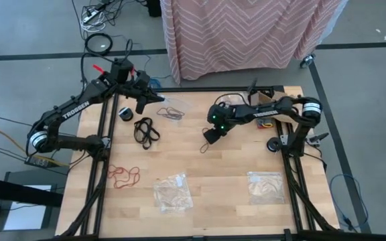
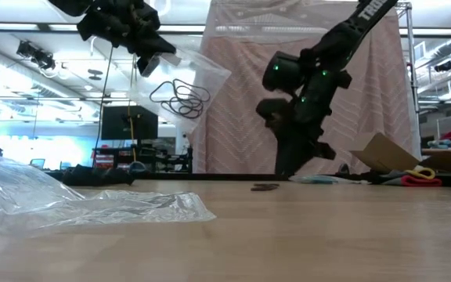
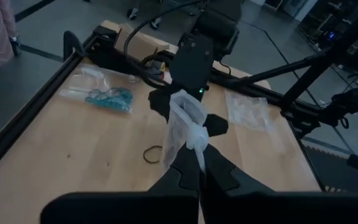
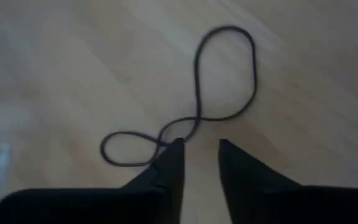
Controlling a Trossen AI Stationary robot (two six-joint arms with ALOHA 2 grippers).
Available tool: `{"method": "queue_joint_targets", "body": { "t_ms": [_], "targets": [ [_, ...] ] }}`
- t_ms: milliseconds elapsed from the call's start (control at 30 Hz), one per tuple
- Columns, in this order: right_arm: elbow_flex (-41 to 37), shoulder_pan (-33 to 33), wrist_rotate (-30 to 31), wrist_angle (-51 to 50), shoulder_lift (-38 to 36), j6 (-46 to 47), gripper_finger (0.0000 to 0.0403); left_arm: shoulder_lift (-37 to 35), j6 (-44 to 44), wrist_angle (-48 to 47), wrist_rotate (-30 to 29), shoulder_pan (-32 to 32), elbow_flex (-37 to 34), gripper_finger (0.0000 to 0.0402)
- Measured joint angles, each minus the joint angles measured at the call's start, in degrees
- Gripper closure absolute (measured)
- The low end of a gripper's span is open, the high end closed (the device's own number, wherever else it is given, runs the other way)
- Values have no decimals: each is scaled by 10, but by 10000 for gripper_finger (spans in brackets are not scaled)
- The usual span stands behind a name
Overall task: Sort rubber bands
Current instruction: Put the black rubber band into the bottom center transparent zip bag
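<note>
Two clear bags (image 1: 173,192) (image 1: 266,187) lie flat at the near table edge, left one holding pale bands, right one's contents hard to make out. Red rubber bands (image 1: 123,175) sit loose at near left, close to the rail. Open wood in the middle. Black rubber bands (image 1: 146,130) lie mid-left, loose. Single dark brown band (image 4: 191,102), twisted into a figure-eight, lies on bare wood mid-table; right gripper (image 4: 199,155) hovers right at it, fingers a narrow gap apart, nothing between them. Left gripper (image 3: 194,163) is clamped on a lifted clear bag (image 2: 185,88) at far left, raised off the table, dark bands visible inside. Another bag with teal-blue bands (image 3: 109,97) lies at far right by the edge. Cardboard box (image 2: 384,153) at far right, contents partly cut off. Small dark round thing (image 1: 126,114) far left, unclear.
</note>
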Motion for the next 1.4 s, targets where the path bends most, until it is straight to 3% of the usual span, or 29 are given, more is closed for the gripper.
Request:
{"method": "queue_joint_targets", "body": {
  "t_ms": [233,433,567,767,833,1033,1400],
  "targets": [
    [2,-1,0,39,36,49,219,0,10,-1,-5,0,0,402],
    [2,4,21,72,48,90,191,0,9,-2,-10,0,0,402],
    [4,16,68,55,49,113,225,0,10,-3,-19,0,0,402],
    [3,35,135,31,50,108,365,0,9,-2,-27,0,0,402],
    [2,36,141,28,50,98,390,0,9,-2,-27,0,0,402],
    [-2,23,122,39,24,72,402,0,9,-4,-27,0,0,402],
    [-1,-3,118,40,-155,8,403,0,10,-7,-27,0,0,402]
  ]
}}
